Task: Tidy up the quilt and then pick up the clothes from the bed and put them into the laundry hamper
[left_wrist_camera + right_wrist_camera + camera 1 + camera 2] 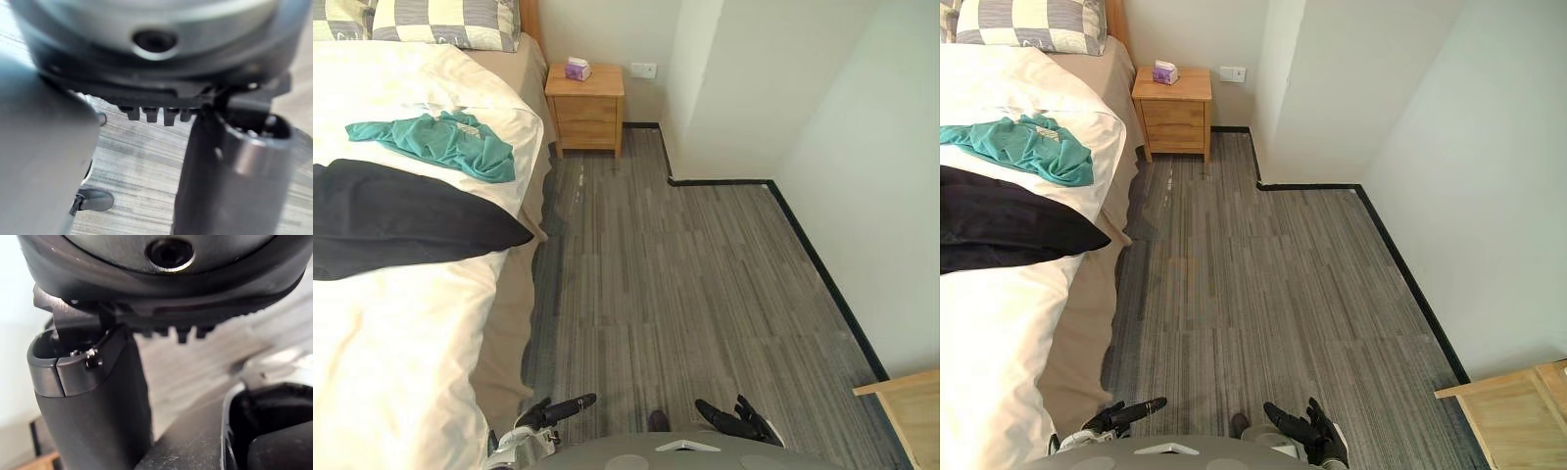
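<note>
Left eye view, nearest first: the left hand [558,409] and the right hand [736,422] hang low over the grey, plank-striped floor [685,284]. Both have their dark fingers relaxed and apart, holding nothing, and only the right is well apart from the bed; the left is close beside its edge.

Beside them on the robot's left runs the cream quilt [401,333], smooth and slightly glossy, lying in broad soft folds over a tan bed side [509,323]. Farther up lies what looks like a black garment [401,220], matte and flat, its pointed end reaching the quilt's edge. Beyond it sits a teal garment [445,142], thin and crumpled into ridges. Checked pillows [450,22] lie at the head.

Past the bed stands a boxy pale-wood nightstand [587,110] with a tissue box [578,69] on top. A light wooden frame [911,411] shows at the lower right; I cannot tell whether it belongs to the hamper.

Both garments rest on the quilt, so tugging it straight could slide them off, the black one first, since its tip is already at the edge. The slick cover may also bunch. A grasp at the thin teal cloth could pinch the quilt underneath and drag it out of place.
</note>
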Controlling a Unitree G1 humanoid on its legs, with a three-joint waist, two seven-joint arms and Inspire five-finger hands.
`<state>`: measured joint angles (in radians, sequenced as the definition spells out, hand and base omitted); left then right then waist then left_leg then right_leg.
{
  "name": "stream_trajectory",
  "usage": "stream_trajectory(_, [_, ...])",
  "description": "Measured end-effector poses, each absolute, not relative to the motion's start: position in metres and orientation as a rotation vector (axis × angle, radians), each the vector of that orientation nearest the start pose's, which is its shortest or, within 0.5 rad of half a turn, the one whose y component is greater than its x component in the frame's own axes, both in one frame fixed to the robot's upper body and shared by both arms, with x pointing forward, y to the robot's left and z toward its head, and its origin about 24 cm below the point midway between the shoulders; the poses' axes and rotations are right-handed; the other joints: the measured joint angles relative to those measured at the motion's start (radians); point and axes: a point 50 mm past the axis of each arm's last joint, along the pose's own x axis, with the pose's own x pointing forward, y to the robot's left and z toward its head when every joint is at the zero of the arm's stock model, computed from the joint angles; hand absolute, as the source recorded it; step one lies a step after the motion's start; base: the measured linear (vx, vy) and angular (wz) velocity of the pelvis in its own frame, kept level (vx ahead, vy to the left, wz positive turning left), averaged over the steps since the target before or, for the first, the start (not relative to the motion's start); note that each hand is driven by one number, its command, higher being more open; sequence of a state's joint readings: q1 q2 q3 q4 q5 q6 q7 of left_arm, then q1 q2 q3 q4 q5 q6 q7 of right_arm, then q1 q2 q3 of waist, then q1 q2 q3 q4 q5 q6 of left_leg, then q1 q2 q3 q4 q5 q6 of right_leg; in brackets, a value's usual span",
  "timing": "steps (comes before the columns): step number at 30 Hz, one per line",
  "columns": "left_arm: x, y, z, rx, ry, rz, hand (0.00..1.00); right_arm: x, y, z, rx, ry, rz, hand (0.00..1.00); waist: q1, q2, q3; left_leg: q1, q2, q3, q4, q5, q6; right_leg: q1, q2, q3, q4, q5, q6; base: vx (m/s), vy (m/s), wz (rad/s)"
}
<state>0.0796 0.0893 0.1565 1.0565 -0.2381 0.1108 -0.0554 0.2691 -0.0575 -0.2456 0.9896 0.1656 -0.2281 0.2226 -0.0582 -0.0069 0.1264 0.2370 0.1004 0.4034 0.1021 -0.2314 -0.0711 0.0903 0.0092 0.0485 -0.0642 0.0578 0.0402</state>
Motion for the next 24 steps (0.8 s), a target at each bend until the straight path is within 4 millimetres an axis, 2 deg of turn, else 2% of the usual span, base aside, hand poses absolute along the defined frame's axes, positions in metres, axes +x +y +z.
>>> stream_trajectory(2, [0.080, 0.201, -0.166, -0.281, 1.199, 0.303, 1.00, 0.048, -0.208, -0.157, 0.269, 0.956, -0.235, 1.00, 0.000, 0.001, 0.002, -0.004, -0.006, -0.013, 0.024, 0.000, 0.000, 0.003, 0.000, 0.015, -0.009, 0.005, -0.001, -0.01, -0.016, -0.12])
stream_trajectory(5, [0.078, 0.206, -0.166, -0.317, 1.194, 0.354, 1.00, 0.054, -0.210, -0.157, 0.270, 0.955, -0.229, 1.00, 0.005, -0.004, 0.015, -0.017, -0.010, -0.105, 0.125, -0.004, 0.007, 0.026, -0.004, 0.072, -0.003, 0.006, -0.004, 0.02, -0.048, -0.39])
stream_trajectory(6, [0.077, 0.206, -0.166, -0.321, 1.194, 0.357, 1.00, 0.056, -0.211, -0.157, 0.267, 0.950, -0.230, 1.00, 0.005, 0.004, 0.021, -0.015, -0.010, -0.114, 0.137, -0.006, 0.010, 0.030, -0.004, 0.083, -0.002, 0.008, -0.005, 0.01, -0.022, -0.32])
stream_trajectory(7, [0.082, 0.193, -0.167, -0.335, 1.203, 0.276, 1.00, 0.068, -0.220, -0.155, 0.268, 0.945, -0.236, 1.00, 0.002, 0.043, 0.050, 0.053, 0.018, -0.221, 0.014, -0.031, -0.013, -0.022, 0.040, 0.061, -0.022, 0.060, -0.021, 0.02, 0.005, -0.11])
stream_trajectory(13, [0.082, 0.193, -0.168, -0.336, 1.202, 0.277, 1.00, 0.067, -0.220, -0.156, 0.270, 0.947, -0.237, 1.00, 0.001, 0.045, 0.050, 0.051, 0.031, -0.218, 0.011, -0.033, -0.017, -0.024, 0.047, 0.057, -0.021, 0.067, -0.015, 0.03, 0.024, -0.01])
stream_trajectory(18, [0.082, 0.191, -0.167, -0.383, 1.170, 0.304, 1.00, 0.070, -0.219, -0.154, 0.301, 0.922, -0.260, 1.00, 0.003, 0.047, 0.051, 0.011, 0.032, -0.215, 0.000, -0.030, -0.014, -0.066, 0.030, 0.013, -0.003, 0.049, -0.027, 0.05, 0.039, 0.10])
stream_trajectory(20, [0.084, 0.189, -0.166, -0.386, 1.151, 0.304, 1.00, 0.071, -0.221, -0.152, 0.311, 0.903, -0.271, 1.00, 0.006, 0.054, 0.056, -0.003, 0.035, -0.211, 0.004, -0.027, -0.016, -0.120, 0.029, -0.005, 0.093, 0.004, -0.020, 0.07, 0.041, 0.18])
stream_trajectory(22, [0.087, 0.190, -0.165, -0.388, 1.126, 0.326, 1.00, 0.072, -0.220, -0.152, 0.339, 0.895, -0.290, 1.00, 0.008, 0.044, 0.065, -0.009, 0.031, -0.202, 0.018, -0.029, -0.019, -0.207, 0.009, -0.049, 0.286, -0.105, -0.016, 0.05, 0.007, 0.30])
stream_trajectory(23, [0.087, 0.191, -0.165, -0.387, 1.120, 0.331, 1.00, 0.072, -0.219, -0.152, 0.348, 0.892, -0.293, 1.00, 0.008, 0.040, 0.067, -0.008, 0.029, -0.200, 0.019, -0.032, -0.022, -0.225, 0.000, -0.065, 0.328, -0.135, -0.018, 0.02, -0.046, 0.31])
stream_trajectory(24, [0.091, 0.193, -0.163, -0.373, 1.100, 0.337, 1.00, 0.071, -0.218, -0.153, 0.355, 0.896, -0.294, 1.00, 0.009, 0.033, 0.071, -0.007, 0.026, -0.199, 0.022, -0.040, -0.033, -0.250, -0.022, -0.107, 0.397, -0.191, -0.026, 0.05, -0.081, 0.14])
